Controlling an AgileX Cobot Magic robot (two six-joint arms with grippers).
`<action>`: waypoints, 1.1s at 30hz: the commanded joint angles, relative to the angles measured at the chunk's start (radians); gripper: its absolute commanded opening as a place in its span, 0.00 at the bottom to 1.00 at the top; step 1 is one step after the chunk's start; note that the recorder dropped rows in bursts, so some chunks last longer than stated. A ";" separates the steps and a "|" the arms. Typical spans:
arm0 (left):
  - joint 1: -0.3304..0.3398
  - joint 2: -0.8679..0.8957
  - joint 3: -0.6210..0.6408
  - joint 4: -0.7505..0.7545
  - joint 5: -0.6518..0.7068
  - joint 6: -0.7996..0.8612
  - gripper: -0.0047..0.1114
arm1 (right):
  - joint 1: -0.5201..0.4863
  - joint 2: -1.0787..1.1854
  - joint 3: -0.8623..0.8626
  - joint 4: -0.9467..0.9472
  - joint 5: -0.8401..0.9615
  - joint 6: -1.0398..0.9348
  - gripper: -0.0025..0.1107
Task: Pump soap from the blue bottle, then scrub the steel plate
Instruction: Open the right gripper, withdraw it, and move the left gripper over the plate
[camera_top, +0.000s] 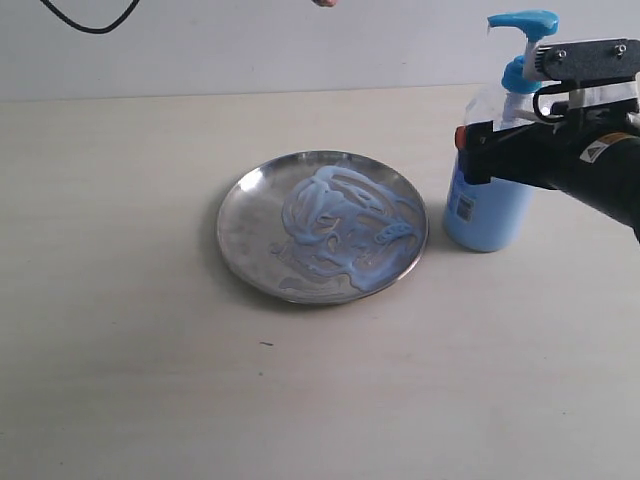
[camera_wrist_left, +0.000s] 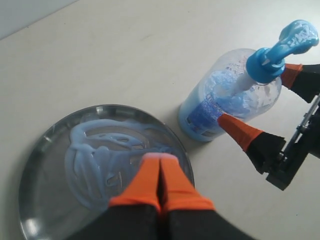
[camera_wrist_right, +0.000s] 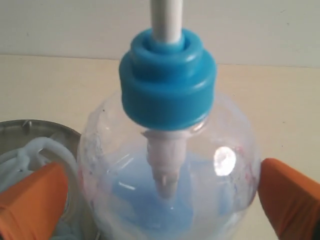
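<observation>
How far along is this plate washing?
Soap is already out: pale blue swirls are smeared across the steel plate, so pumping and some spreading look done. In hand: the right end effector stands open on either side of the blue bottle, not clamping it. The left end effector hangs shut and empty above the plate. Whether scrubbing remains, I cannot tell.

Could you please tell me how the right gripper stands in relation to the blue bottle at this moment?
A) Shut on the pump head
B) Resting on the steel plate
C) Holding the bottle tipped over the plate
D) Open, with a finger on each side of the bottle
D: the right wrist view shows the right gripper open, with its orange fingers standing one on each side of the upright blue bottle, below its collar.
</observation>
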 joint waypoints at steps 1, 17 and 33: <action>0.002 -0.010 0.001 0.000 0.021 -0.006 0.04 | -0.003 -0.080 -0.007 0.036 0.106 -0.063 0.91; 0.002 -0.010 0.003 -0.017 0.132 -0.006 0.04 | -0.003 -0.435 -0.009 0.166 0.713 -0.217 0.51; -0.012 -0.010 0.303 -0.159 -0.030 0.175 0.04 | -0.003 -0.922 0.014 -0.209 1.094 0.011 0.02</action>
